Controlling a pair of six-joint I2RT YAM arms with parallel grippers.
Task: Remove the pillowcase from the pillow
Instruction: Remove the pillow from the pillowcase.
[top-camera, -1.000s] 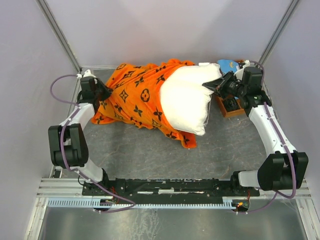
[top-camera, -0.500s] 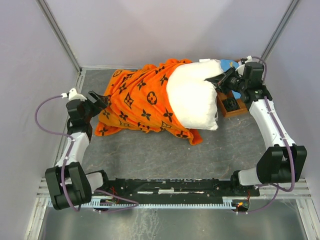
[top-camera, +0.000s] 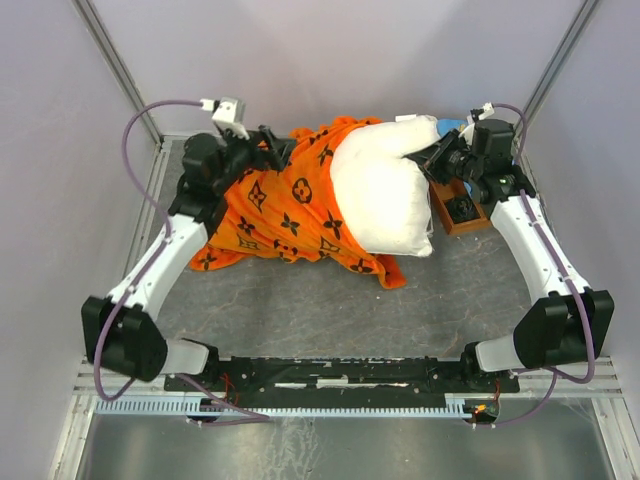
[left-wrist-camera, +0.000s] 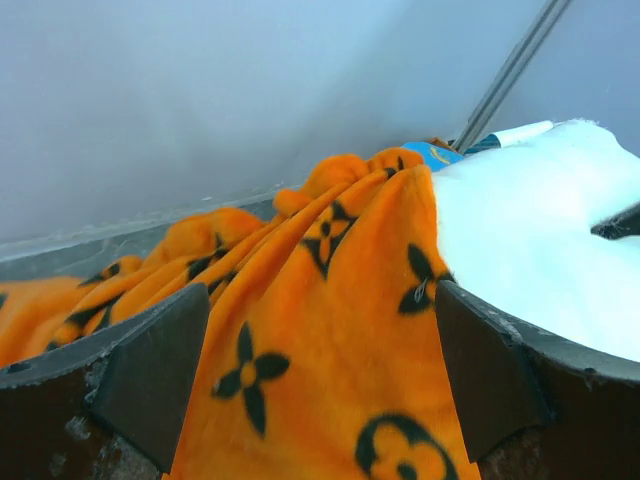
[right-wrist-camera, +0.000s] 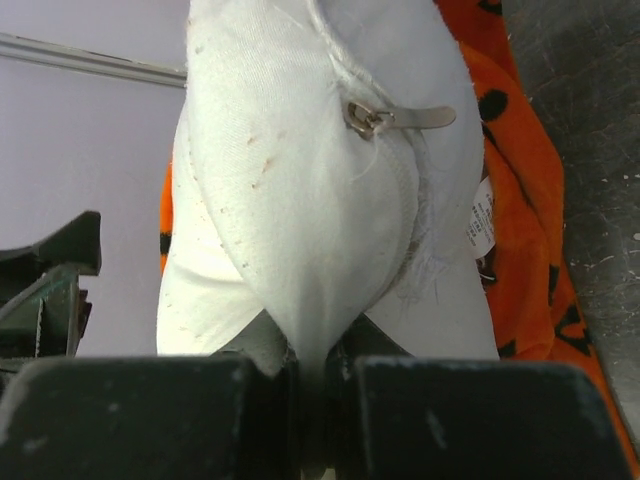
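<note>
right claw clamped on pillow corner, upper right, anchoring it | left claw apart over pillowcase, ready to grip

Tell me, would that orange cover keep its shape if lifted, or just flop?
Probably flop: the pillowcase lies in soft folds, draped over the pillow. Its plush-looking surface likely drags rather than sliding freely. Lifted by one edge, the rest would probably hang.

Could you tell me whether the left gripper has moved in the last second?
Yes. Against the table, the left gripper swung from its left edge toward the back, over the pillowcase.
</note>
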